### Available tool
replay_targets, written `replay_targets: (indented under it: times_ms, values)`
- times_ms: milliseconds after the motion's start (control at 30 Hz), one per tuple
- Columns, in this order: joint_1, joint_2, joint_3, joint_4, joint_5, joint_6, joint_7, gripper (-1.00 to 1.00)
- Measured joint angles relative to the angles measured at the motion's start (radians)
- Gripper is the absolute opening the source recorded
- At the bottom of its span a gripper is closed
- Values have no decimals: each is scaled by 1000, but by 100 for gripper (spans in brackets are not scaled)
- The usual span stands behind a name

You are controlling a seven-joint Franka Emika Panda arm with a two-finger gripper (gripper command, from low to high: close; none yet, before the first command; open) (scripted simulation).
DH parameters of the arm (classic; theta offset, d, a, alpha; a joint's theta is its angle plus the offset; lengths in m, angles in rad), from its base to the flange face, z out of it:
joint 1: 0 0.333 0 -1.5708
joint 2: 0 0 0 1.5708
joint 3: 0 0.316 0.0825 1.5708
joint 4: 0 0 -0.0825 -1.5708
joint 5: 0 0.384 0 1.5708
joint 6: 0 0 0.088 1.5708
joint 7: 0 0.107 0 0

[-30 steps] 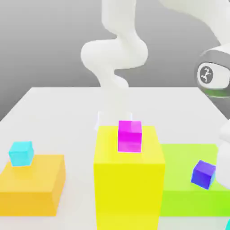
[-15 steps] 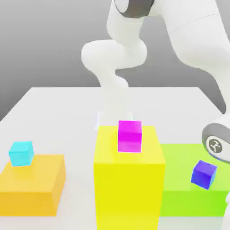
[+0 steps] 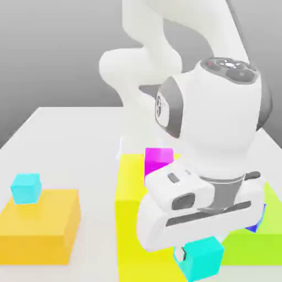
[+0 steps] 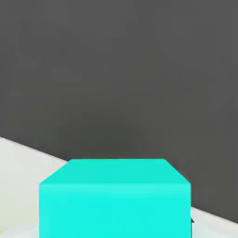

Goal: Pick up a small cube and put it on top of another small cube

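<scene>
Tool (image 3: 199,258) is clamping a cyan cube (image 3: 201,259), carrying it in front of the yellow block (image 3: 132,193). Its twin (image 3: 26,188) is sitting on the orange block (image 3: 41,223), toward the table's (image 3: 71,132) opposite side edge, so that's where this cube is probably heading.

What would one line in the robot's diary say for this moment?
gripper: shut on held cyan cube | lifted near yellow block | other cyan cube: on orange block | stacking: not yet done
</scene>
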Motion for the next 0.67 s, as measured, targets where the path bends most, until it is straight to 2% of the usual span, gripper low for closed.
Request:
replay_targets:
  times_ms: [67,233,367,500,533,667]
  values:
    - [-61,-65,-46,-44,11,-12,5,-100]
    - [-327,-279,-183,-188,29,-73,59,-100]
    - [-442,-394,-258,-309,14,-118,169,-100]
    - [-460,-316,-277,-369,38,7,175,-100]
    - [-460,-287,-279,-381,46,47,169,100]
    - [-460,-287,-279,-381,46,47,169,100]
